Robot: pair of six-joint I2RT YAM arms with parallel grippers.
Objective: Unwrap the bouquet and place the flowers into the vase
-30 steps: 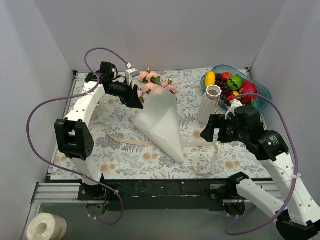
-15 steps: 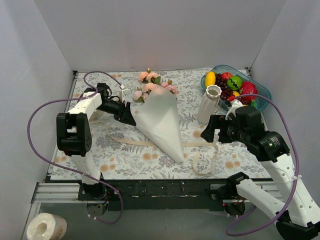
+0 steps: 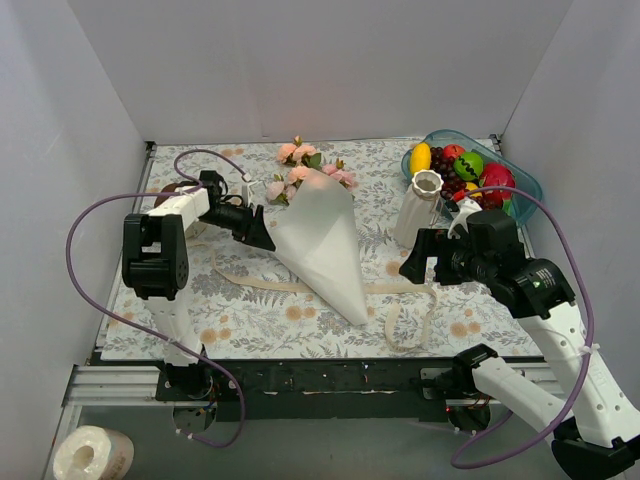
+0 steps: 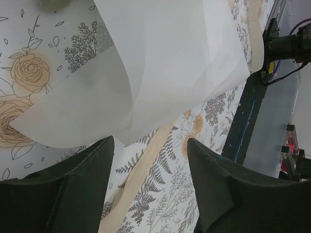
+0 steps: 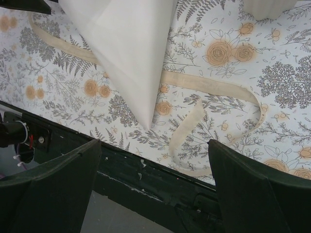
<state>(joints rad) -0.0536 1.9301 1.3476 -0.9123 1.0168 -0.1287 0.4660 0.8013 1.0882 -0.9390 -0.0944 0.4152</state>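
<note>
At the left edge of the bouquet [image 3: 322, 242], lying mid-table with roses [image 3: 300, 172] at its far end, the left gripper [image 3: 262, 230] hangs parted and empty; a shallow pinch could drag everything instead of peeling the paper [image 4: 170, 58].

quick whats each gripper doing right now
Left gripper: open, empty, at the paper cone's edge.
Right gripper: open, empty.
</note>
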